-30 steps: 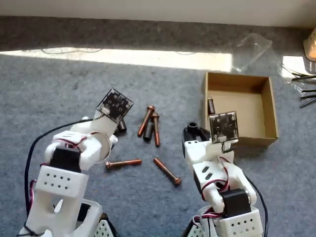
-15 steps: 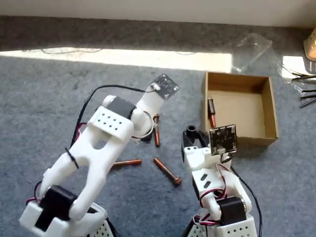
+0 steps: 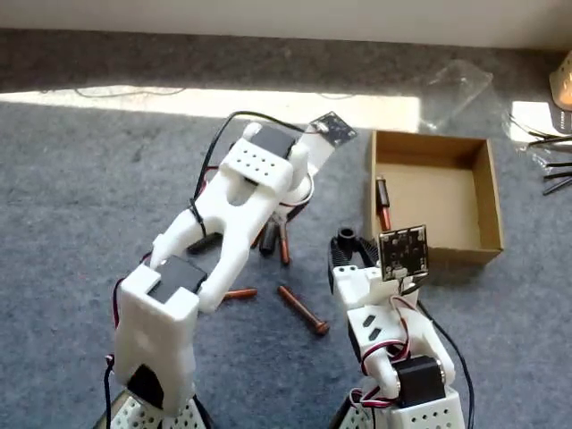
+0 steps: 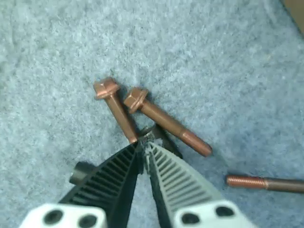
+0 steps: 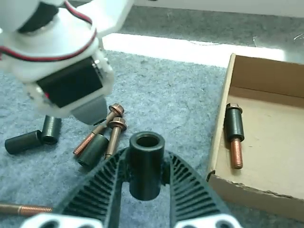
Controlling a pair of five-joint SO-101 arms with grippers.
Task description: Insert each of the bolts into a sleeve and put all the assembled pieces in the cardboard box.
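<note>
Two copper bolts (image 4: pixel 142 107) lie side by side on the grey carpet, heads close together, with a black sleeve (image 4: pixel 164 140) at their threaded ends. My left gripper (image 4: pixel 145 142) hangs just above them, shut and empty, its tips near the end of one bolt. The left arm (image 3: pixel 255 179) stretches over this cluster in the high view. My right gripper (image 5: pixel 145 166) is shut on an upright black sleeve (image 5: pixel 146 164), held near the cardboard box (image 3: pixel 429 141). One assembled bolt and sleeve (image 3: pixel 382 201) lies inside the box by its near-left wall.
More loose bolts (image 3: pixel 304 310) (image 3: pixel 237 293) lie on the carpet between the arms. Spare black sleeves (image 5: pixel 28 137) (image 5: pixel 92 149) rest beside the bolt cluster. A clear plastic bag (image 3: pixel 451 89) lies behind the box, and cables (image 3: pixel 550 152) run at the far right.
The left arm has swung forward and to the right, from beside the bolts to over them. The right arm has stayed almost still with its sleeve.
</note>
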